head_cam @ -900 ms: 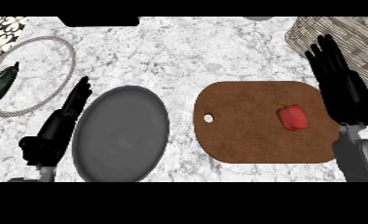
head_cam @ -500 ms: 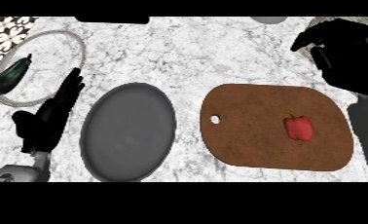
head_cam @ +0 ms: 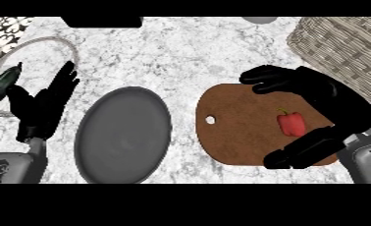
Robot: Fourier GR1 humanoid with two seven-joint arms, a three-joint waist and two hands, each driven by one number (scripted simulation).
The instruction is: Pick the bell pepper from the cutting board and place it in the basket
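1. Pepper lies on the board, right of centre, stem pointing to the frame's top.
2. Right hand arches over it, fingers and thumb spread either side, grasping nothing, not touching.
3. Left hand rests released at left edge, beside the plate on the desk.
4. Pepper probably light, smooth, slightly slippery (hollow, so it gives); take it across the body, not the stem.
5. Basket sits upper right.
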